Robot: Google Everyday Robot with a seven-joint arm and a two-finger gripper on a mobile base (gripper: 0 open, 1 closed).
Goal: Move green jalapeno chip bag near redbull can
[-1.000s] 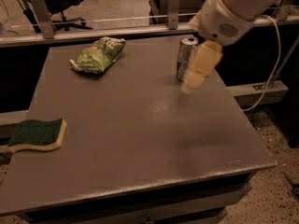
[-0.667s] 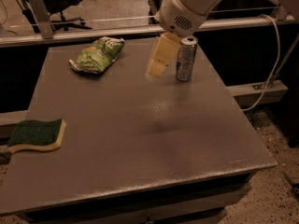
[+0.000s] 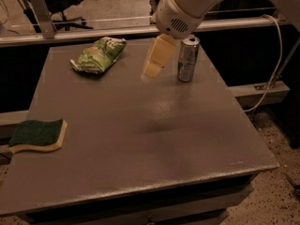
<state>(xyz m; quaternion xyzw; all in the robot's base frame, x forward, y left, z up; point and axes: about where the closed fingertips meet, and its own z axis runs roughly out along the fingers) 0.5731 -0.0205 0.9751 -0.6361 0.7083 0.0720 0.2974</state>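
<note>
I have the gripper hanging above the table, just beside the can on its left side in the view. I cannot tell whether it is parted or clenched, and nothing shows in its grasp. The chip bag lies flat toward the back left of the table, well apart from the can, with the gripper between the two. From the gripper the bag sits leftward and slightly farther back. Its long axis runs diagonally, near-left to far-right, so I judge I must travel left and close across that diagonal.
</note>
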